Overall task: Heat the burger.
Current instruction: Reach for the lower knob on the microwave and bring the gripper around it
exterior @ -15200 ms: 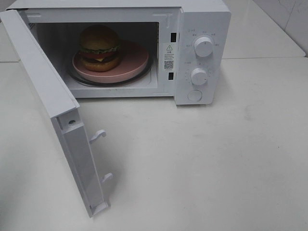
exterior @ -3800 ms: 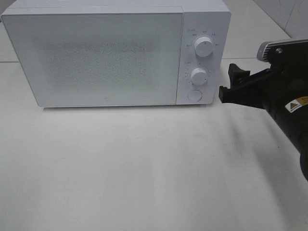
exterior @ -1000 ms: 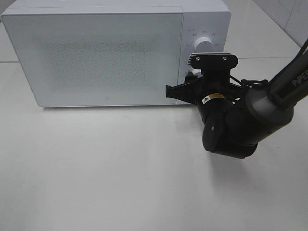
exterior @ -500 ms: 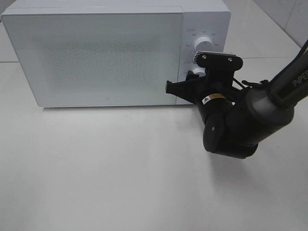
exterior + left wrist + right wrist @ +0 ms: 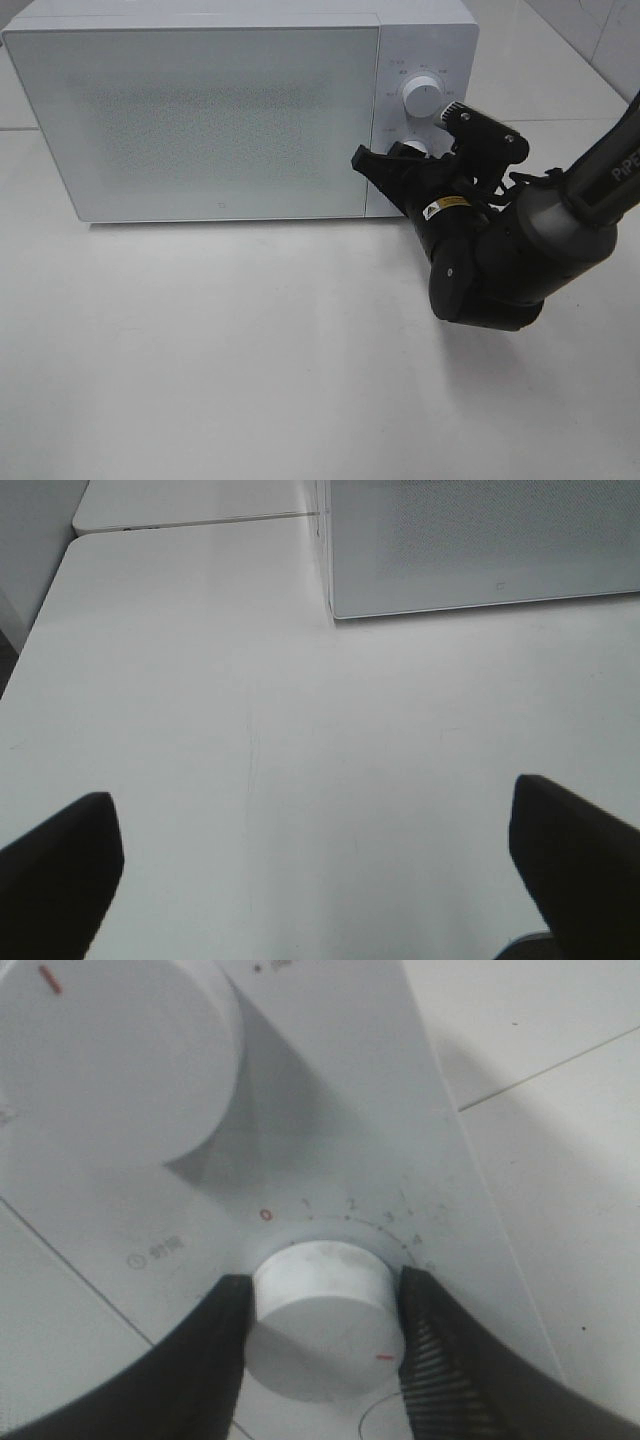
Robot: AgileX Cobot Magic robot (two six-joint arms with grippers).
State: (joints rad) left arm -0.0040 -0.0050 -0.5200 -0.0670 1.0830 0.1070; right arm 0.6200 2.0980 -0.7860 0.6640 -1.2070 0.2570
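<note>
1. My right gripper is clamped on the lower knob, one finger on each side.
2. My wrist has rolled clockwise over the last second. The knob's red mark now sits well off the 0, so I reckon the timer's set.
3. The microwave has its door shut. The burger is out of sight, presumably inside and heating.
4. My left gripper hangs wide open over the table, holding nothing.

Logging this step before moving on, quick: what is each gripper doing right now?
Left gripper: open, holding nothing.
Right gripper: closed on the lower knob of the microwave.
</note>
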